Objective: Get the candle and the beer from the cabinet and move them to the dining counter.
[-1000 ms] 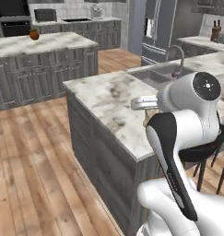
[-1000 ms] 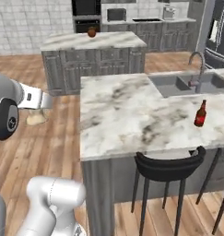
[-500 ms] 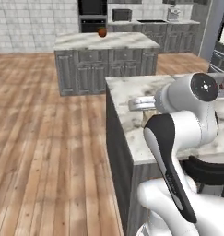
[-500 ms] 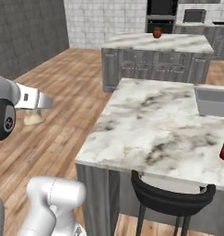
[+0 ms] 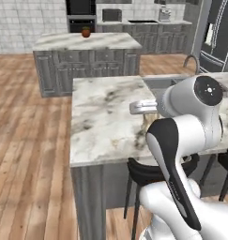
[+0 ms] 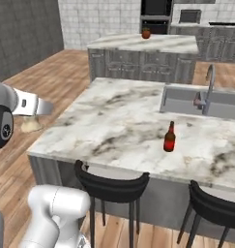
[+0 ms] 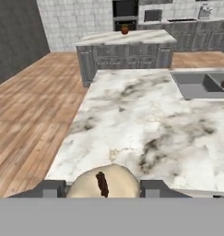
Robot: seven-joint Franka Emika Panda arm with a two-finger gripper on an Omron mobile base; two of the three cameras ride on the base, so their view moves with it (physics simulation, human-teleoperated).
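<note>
The candle (image 7: 104, 180), a cream lump with a dark wick, sits between the two fingers of my gripper (image 7: 103, 189), which is shut on it. From the right base view, the gripper (image 6: 36, 115) holds the candle (image 6: 31, 125) in the air by the near left corner of the dining counter (image 6: 114, 121). The left base view has the gripper (image 5: 144, 112) over the white marble dining counter (image 5: 103, 108). The beer (image 6: 169, 137), a brown bottle with a red label, stands upright on the counter in front of the sink (image 6: 184, 99). The cabinet is out of view.
Black stools (image 6: 111, 186) (image 6: 215, 208) stand along the counter's near side. A tap (image 6: 209, 80) rises at the sink. A second marble island (image 5: 85, 42) beyond carries a small red round thing (image 5: 86, 33). Open wood floor (image 5: 26, 140) lies to the left.
The whole picture has shifted: the base has driven and turned, so the dining counter now lies straight ahead and nearer. The gripper stays shut on the candle.
</note>
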